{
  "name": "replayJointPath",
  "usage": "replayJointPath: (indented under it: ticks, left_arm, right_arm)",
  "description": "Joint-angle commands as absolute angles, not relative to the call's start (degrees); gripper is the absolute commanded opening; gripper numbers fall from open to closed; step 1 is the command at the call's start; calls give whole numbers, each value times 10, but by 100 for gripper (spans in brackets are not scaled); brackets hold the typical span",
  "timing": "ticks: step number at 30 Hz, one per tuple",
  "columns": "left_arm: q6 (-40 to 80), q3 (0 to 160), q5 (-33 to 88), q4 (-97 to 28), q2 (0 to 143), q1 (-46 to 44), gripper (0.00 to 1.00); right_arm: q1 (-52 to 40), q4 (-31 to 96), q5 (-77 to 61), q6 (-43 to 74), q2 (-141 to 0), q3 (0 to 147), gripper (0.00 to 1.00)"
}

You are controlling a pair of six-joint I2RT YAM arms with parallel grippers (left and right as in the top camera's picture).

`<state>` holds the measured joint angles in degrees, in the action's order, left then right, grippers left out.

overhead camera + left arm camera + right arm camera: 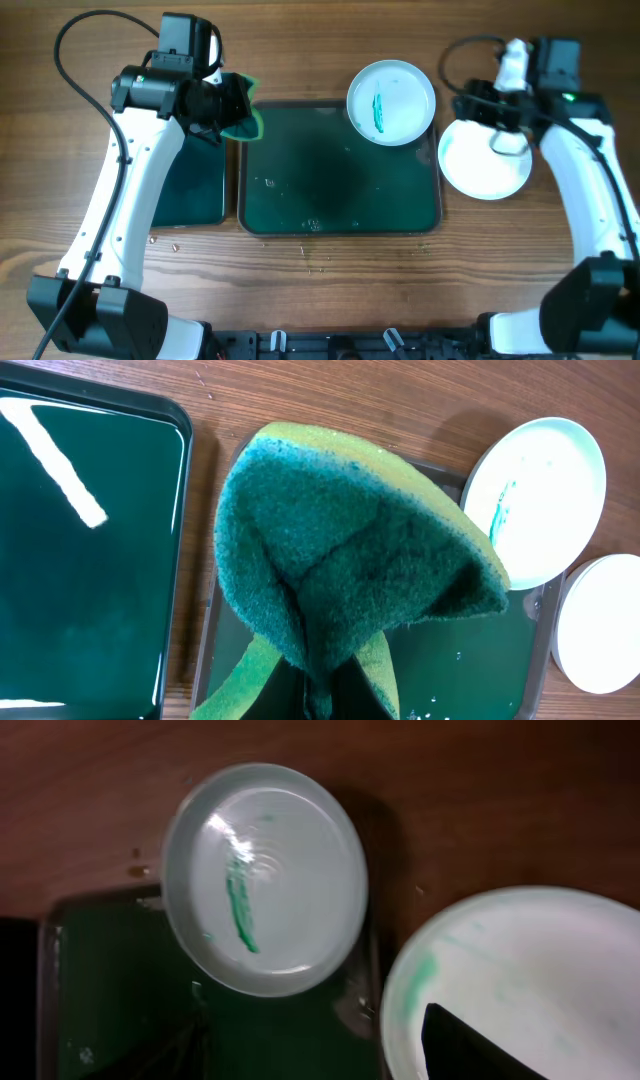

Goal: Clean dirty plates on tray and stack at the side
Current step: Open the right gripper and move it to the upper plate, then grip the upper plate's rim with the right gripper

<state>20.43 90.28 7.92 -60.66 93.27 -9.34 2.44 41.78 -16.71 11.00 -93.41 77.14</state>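
One white plate with a teal streak (391,102) rests on the far right corner of the large dark green tray (300,190), overhanging its rim. It also shows in the right wrist view (265,880) and the left wrist view (535,500). A white plate with a faint green smear (485,160) lies on the table right of the tray; I cannot tell if another plate is under it. My left gripper (228,108) is shut on a folded green cloth (350,550) above the tray's far left corner. My right gripper (497,112) is open and empty, over the side plate (520,970).
A smaller, narrower green tray (195,185) lies left of the large tray, partly under my left arm; it also shows in the left wrist view (90,560). Small crumbs (315,258) lie on the wooden table in front of the trays.
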Motion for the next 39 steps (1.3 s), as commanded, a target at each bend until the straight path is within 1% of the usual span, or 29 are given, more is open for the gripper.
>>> replayJointPath:
  ticks: [1, 3, 4, 8, 11, 14, 18, 25, 28, 33, 37, 39]
  left_arm:
    - [197, 902, 74, -605, 938, -91, 4]
    - [197, 902, 73, -605, 938, -91, 4]
    - [197, 902, 73, -605, 938, -91, 4]
    - [197, 902, 73, -605, 939, -91, 4]
    - [197, 902, 73, -605, 939, -91, 4]
    - [197, 902, 73, -605, 939, -91, 4]
    - [197, 902, 73, -605, 939, -91, 4]
    - [197, 902, 73, -605, 939, -91, 4]
    - [197, 902, 73, -605, 939, -91, 4]
    - [197, 902, 73, -605, 939, -91, 4]
    - [197, 902, 73, -605, 939, -91, 4]
    - [197, 902, 74, -605, 939, -91, 4]
  right_arm:
    - [8, 423, -181, 106, -1025, 811, 65]
    - [-2, 431, -183, 107, -1061, 822, 59]
    - [-7, 429, -185, 113, -1075, 822, 57]
    - [-28, 427, -180, 175, -1111, 822, 45]
    - [-42, 426, -165, 220, -1123, 820, 44]
    - [-58, 427, -122, 258, -1135, 820, 40]
    - [-74, 431, -72, 292, -1148, 820, 38]
    - [-77, 442, -41, 300, -1149, 820, 36]
    - [-77, 428, -34, 300, -1149, 809, 36]
    - [-77, 387, -36, 292, -1149, 780, 27]
    - [-80, 371, -44, 276, -1149, 773, 16]
    - [-81, 371, -44, 270, -1149, 773, 15]
